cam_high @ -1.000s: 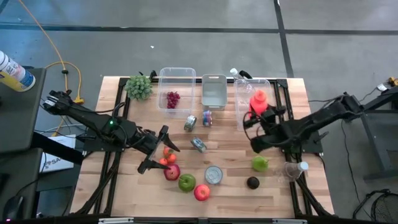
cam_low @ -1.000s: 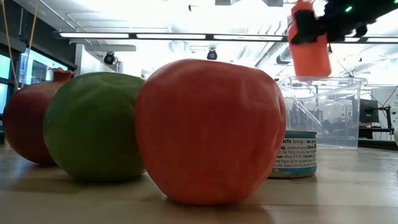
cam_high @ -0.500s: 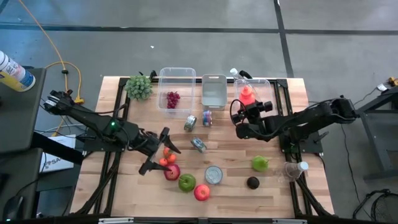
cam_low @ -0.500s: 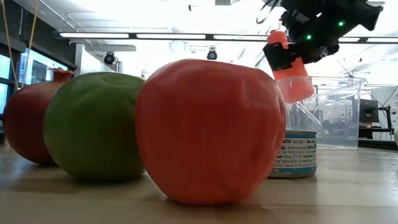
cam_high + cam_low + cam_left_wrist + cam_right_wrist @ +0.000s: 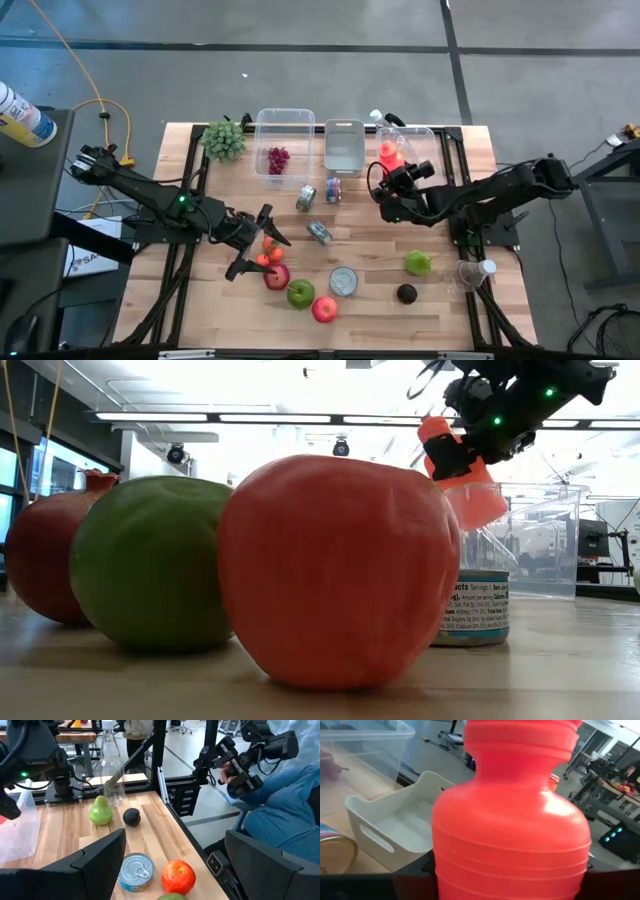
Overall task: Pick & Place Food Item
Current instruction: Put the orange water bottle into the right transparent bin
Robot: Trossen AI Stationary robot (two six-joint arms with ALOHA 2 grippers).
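My right gripper is shut on a red-orange ribbed bottle, which it holds in the air over the left part of the far-right clear bin. In the low view the bottle hangs tilted under the dark gripper. It fills the right wrist view. My left gripper stands open by the small tomatoes near the table's middle left. Its two fingers spread wide in the left wrist view, and nothing lies between them. My right gripper pinches the bottle's ribbed body between its two fingers, which come roughly level from the near-right side. The bottle is lifted clear and tilted, neck higher than the wide end. The bottle itself hides the fingertips.
A clear bin holds purple grapes, and a grey bin stands beside it. Green grapes, several cans, a pomegranate, apples, a pear and a dark fruit lie about. A person in blue sits beyond the table's edge.
My right gripper has carried the bottle toward the table's left and far edge and slightly down. The bottle has tipped from upright to slanted. Most of the move came in the first half second.
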